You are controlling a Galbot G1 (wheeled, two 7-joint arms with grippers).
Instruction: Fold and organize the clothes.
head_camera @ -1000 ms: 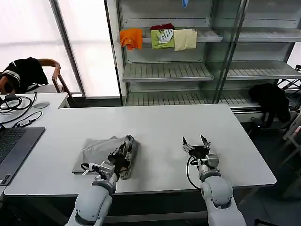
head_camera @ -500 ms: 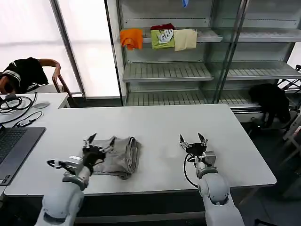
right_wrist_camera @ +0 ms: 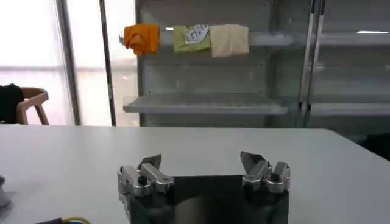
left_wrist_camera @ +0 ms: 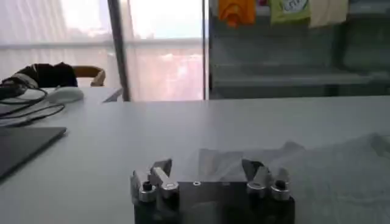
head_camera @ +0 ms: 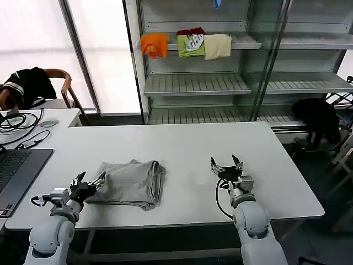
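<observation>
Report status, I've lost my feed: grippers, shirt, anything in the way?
Left gripper open at the folded grey shirt's left edge. Right gripper open, over bare table. Nothing blocking.

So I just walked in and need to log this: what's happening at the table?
A light grey cotton shirt lies folded on the white table. The left gripper hovers open at the shirt's left edge, holding nothing. The right gripper waits open over bare table to the right.
</observation>
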